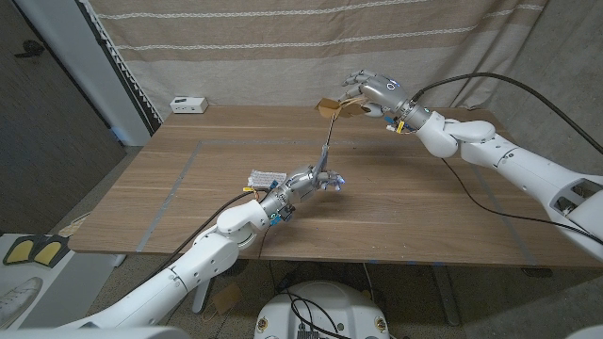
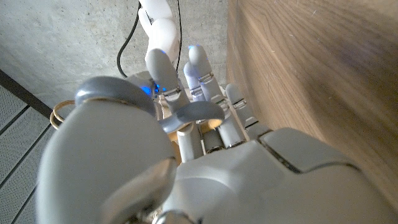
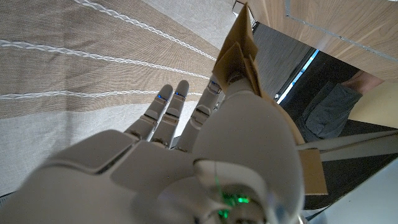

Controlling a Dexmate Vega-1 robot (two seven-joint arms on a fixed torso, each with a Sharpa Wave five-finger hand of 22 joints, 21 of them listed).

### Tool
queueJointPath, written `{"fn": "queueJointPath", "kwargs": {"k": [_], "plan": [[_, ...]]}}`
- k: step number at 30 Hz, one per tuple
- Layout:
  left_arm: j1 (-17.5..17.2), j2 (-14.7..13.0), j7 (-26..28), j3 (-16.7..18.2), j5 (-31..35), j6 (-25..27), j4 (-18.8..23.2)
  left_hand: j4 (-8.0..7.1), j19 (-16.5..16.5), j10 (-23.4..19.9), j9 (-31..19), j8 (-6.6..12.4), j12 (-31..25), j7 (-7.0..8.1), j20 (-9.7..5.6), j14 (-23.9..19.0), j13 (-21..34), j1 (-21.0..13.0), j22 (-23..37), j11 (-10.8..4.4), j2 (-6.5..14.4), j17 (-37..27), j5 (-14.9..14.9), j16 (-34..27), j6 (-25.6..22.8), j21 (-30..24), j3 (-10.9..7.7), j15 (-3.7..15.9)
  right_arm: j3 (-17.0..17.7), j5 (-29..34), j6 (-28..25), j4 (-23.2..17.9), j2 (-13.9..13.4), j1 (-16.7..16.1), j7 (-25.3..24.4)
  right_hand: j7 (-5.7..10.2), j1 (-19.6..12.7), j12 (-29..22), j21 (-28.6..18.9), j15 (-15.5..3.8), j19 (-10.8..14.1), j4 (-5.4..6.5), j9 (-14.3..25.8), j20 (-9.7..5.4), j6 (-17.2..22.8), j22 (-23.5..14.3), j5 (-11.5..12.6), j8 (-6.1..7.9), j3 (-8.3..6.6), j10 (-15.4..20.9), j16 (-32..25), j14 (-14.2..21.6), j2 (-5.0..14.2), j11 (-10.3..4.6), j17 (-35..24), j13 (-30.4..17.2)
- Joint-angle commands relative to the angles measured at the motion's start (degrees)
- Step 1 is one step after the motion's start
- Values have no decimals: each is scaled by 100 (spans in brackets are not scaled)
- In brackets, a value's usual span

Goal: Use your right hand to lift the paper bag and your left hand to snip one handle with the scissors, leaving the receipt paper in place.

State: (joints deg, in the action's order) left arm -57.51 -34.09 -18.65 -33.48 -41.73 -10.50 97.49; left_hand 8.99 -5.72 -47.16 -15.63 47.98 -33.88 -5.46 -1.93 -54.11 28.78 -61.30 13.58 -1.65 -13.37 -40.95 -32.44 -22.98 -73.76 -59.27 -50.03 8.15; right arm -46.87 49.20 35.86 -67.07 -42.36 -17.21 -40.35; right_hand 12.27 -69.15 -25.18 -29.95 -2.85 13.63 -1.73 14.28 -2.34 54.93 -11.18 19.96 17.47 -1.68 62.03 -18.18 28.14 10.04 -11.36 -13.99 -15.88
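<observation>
Fingers of right hand [image 1: 375, 91] hold paper bag [image 1: 337, 105] | left hand [image 1: 320, 181] grips scissors [image 1: 327, 141]

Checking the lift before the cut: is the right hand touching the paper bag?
Touching. In the right wrist view the right hand has its fingers against the folded paper bag; the head view shows the bag at that hand, raised off the table.

This looks like a robotics lab or test room rather than a home. A plain wooden worktop [image 1: 236, 160] with taped lines stands before a hung beige striped curtain [image 1: 283, 47], with black cables [image 1: 490, 202] trailing across and under it. A small white device [image 1: 188, 104] sits at the far edge, and the floor [image 1: 57, 282] beneath is bare grey concrete.
</observation>
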Motion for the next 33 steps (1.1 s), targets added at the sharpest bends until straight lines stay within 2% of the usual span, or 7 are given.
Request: {"fn": "queueJointPath", "kwargs": {"k": [1, 4, 6, 11, 17, 23, 33], "plan": [[107, -174, -91, -66, 111, 237, -19, 140, -73, -837, 239, -1017, 624, 1788, -194, 145, 240, -1331, -248, -1059, 588, 151, 848, 610, 2361, -69, -973, 540, 88, 13, -32, -101, -48, -37, -19, 0, -13, -25, -50, -1059, 34, -16, 3, -682, 10, -19, 31, 30, -23, 18, -26, 56, 34, -13, -5, -8], [150, -199, -135, -84, 122, 295, -34, 148, -129, -774, 319, -1401, 792, 1773, -264, 181, 286, -1214, -262, -1061, 503, 136, 1145, 732, 2429, -9, -1097, 542, 100, 20, -58, -135, -65, -46, 23, -1, -11, -29, -52, -1059, 33, -15, 3, -682, 12, -19, 30, 30, -23, 25, -26, 58, 36, -12, -5, -10], [180, -193, -205, -93, 109, 291, -74, 136, -184, -721, 387, -1756, 883, 1760, -229, 206, 315, -1035, -269, -1059, 513, 99, 1593, 796, 2384, 48, -996, 545, 110, 17, -70, -130, -68, -36, 45, -2, -11, -24, -51, -1059, 28, -16, 3, -685, 21, -19, 30, 33, -22, 21, -25, 61, 35, -13, -5, -3], [199, -180, -239, -100, 118, 280, -107, 45, -369, -688, 409, -2194, 1091, 1738, -223, 271, 152, -289, -309, -1045, 410, 157, 2186, 912, 2259, 203, -751, 541, 135, 23, -104, -120, -78, -12, 60, -2, -6, -34, -55, -1059, 28, -15, 1, -678, 20, -18, 30, 31, -20, 37, -24, 65, 36, -11, -4, -8], [240, -205, -283, -115, 150, 317, -134, -76, -384, -526, 400, -2505, 1266, 1714, -187, 445, 38, 681, -306, -1055, 252, 313, 2270, 1042, 2390, 336, -385, 480, 143, 1, -129, -73, -71, 9, 75, -2, -6, -32, -58, -1059, 25, -16, -1, -678, 25, -18, 29, 30, -19, 36, -21, 67, 35, -11, -2, -4], [303, -281, -311, -147, 231, 423, -116, 22, -340, -306, 409, -2816, 1406, 1636, -82, 655, 7, 1405, -312, -1065, 203, 563, 2210, 1165, 2648, 516, -194, 460, 128, 27, -138, -69, -81, 25, 63, -2, -8, -37, -64, -1061, 31, -19, -3, -668, 26, -17, 30, 29, -20, 41, -19, 73, 37, -11, -1, -7], [439, -418, -427, -224, 353, 634, -66, 112, -287, -214, 402, -3012, 1444, 1372, 87, 802, 44, 2087, -315, -1054, 136, 789, 2180, 1166, 2694, 724, 102, 408, 152, 43, -113, -195, -164, -8, 81, -2, -6, -29, -71, -1060, 28, -22, -6, -671, 30, -16, 31, 26, -18, 40, -12, 77, 34, -10, 2, 9]]}}
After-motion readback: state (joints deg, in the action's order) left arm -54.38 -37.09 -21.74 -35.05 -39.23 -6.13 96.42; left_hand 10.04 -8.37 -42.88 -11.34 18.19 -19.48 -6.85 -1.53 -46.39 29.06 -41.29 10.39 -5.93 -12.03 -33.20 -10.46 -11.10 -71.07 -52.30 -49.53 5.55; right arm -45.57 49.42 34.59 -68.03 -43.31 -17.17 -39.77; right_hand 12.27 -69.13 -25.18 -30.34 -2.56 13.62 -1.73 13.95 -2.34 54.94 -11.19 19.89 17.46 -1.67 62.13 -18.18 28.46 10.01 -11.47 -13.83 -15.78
